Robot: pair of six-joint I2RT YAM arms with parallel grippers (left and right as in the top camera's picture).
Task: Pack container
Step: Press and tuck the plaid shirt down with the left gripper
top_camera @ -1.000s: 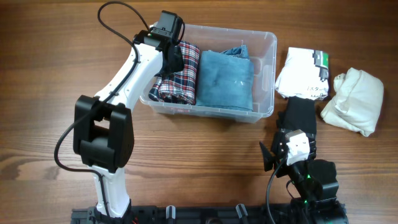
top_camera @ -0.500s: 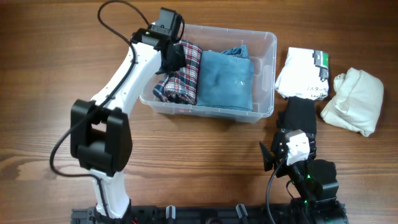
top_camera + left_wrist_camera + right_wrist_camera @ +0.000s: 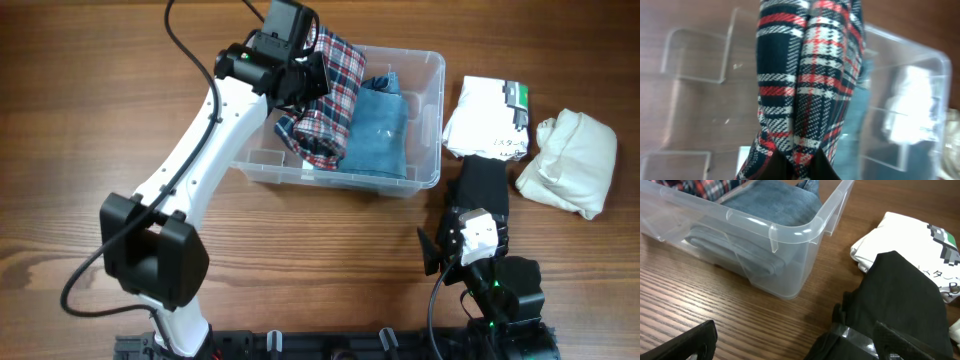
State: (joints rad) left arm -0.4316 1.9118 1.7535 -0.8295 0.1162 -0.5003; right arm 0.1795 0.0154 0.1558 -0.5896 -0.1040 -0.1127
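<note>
The left gripper (image 3: 305,70) has gone up and a little toward 3 o'clock. It is pinching the plaid shirt (image 3: 325,110), which one second ago lay folded at the 9 o'clock end of the container (image 3: 400,52). Now the shirt hangs from it in a loose fold, over the middle of the container, and its lower part covers the edge of the blue cloth (image 3: 385,130). The 9 o'clock end of the container is bare now. The left wrist view shows the shirt coming from between the dark fingers, with clear plastic under it.

The container has not moved. It stands at 12 o'clock on the surface (image 3: 320,260).

The right gripper (image 3: 792,330) has not moved either. It is spread, at 5 o'clock from the container, with the black cloth (image 3: 482,180) touching it. The white shirt (image 3: 485,120) and the cream cloth (image 3: 570,160) lie at 3 o'clock, outside the container.

I think the shirt is being placed again to make more room, so the packing is not yet advanced: three pieces wait outside.
</note>
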